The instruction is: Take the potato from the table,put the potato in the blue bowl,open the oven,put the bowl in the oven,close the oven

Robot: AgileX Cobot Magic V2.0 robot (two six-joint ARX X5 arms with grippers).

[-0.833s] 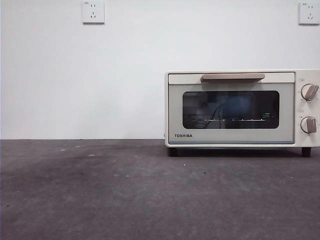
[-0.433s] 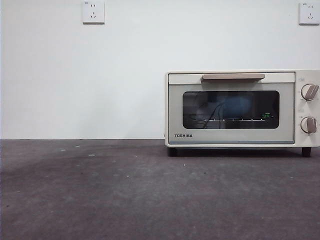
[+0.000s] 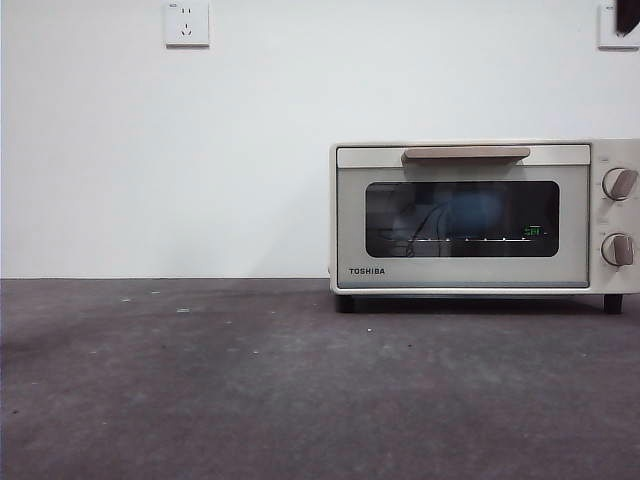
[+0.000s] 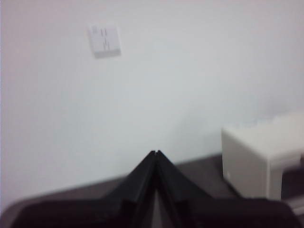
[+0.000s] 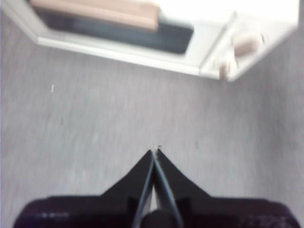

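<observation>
Standing closed, oven (image 3: 485,216), bowl (image 3: 470,212) inside

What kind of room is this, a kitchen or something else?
Probably a test bench rather than a real kitchen: a lone Toshiba toaster oven stands on a bare, rough dark grey table against a plain white wall with power sockets.

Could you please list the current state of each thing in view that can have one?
oven: door closed, upright on the table.
blue bowl: inside the oven, dimly visible through the glass.
potato: not visible.
left gripper: shut, empty, raised facing the wall.
right gripper: shut, empty, above the table before the oven.
</observation>
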